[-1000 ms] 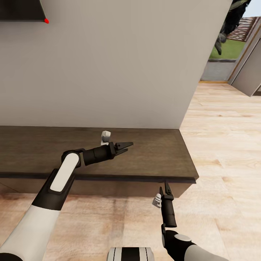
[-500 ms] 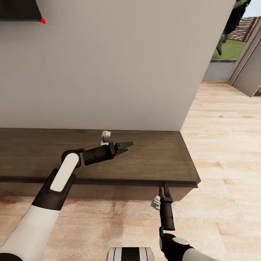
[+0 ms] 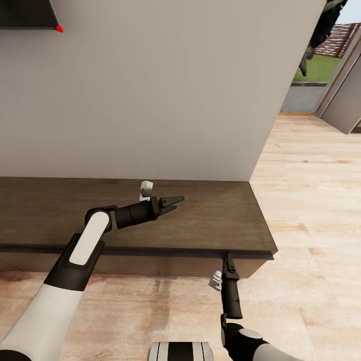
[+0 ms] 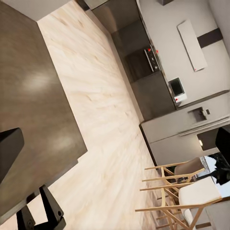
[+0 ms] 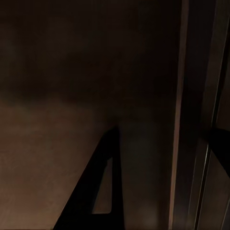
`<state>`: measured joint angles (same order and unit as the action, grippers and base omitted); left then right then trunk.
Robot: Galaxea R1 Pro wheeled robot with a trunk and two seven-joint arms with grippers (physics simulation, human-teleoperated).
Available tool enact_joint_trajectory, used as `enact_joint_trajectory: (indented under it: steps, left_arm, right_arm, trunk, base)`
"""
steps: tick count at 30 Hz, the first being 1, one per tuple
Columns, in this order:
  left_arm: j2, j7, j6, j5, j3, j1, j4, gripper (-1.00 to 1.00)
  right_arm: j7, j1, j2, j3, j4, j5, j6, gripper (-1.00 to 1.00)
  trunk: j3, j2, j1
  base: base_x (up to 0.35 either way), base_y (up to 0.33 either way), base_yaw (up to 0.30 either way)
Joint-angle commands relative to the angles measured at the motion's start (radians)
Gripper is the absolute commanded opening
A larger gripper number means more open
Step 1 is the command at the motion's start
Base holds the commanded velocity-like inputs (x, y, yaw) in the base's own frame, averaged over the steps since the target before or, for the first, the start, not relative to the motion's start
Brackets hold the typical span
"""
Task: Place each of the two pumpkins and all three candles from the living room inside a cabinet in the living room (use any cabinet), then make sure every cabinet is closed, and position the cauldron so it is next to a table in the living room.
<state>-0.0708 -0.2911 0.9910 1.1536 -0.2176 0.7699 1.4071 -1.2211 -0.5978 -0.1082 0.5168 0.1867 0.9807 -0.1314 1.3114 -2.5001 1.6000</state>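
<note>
The long, low dark-brown cabinet point(image 3: 215, 220) runs along the white wall, and its plain fronts look shut. My left gripper point(image 3: 174, 203) hovers over its flat top, open and holding nothing; the left wrist view shows the fingers point(image 4: 48, 211) above the cabinet top point(image 4: 28, 96). My right gripper point(image 3: 228, 259) points at the cabinet front just under the top's lip near the right end. In the right wrist view it is open point(image 5: 163, 132), very close to the dark front point(image 5: 72, 72), astride a vertical seam. Pumpkins, candles, cauldron and table are out of view.
A white wall point(image 3: 150, 100) rises behind the cabinet, with a dark screen corner point(image 3: 30, 15) at top left. Pale wood floor point(image 3: 311, 200) spreads to the right towards an open doorway point(image 3: 311, 75). The left wrist view looks across the floor to dark kitchen units point(image 4: 143, 62) and wooden chairs point(image 4: 182, 191).
My right gripper has moved a little forward and up to the cabinet front under the lip. The view shifted slightly. The left arm has stayed put.
</note>
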Motion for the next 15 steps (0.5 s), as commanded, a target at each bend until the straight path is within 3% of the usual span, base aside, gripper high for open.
enact_joint_trajectory:
  steps: [1,8,15]
  left_arm:
    - [0.001,0.000,0.000,0.000,0.000,0.000,0.000,1.00]
    - [0.001,0.000,-0.001,0.000,-0.031,0.000,0.000,1.00]
    - [0.002,-0.002,-0.002,0.000,-0.034,0.000,0.000,1.00]
  right_arm:
    - [0.018,-0.020,0.001,0.023,-0.001,0.000,0.002,-1.00]
    - [0.015,-0.020,0.006,0.023,0.005,0.001,0.004,-1.00]
    - [0.014,-0.020,0.005,0.023,0.008,0.001,0.004,-1.00]
  trunk:
    - [0.000,0.000,0.000]
    - [0.000,0.000,0.000]
    - [0.000,0.000,0.000]
  base:
    - [0.000,0.000,0.000]
    - [0.000,0.000,0.000]
    - [0.000,0.000,0.000]
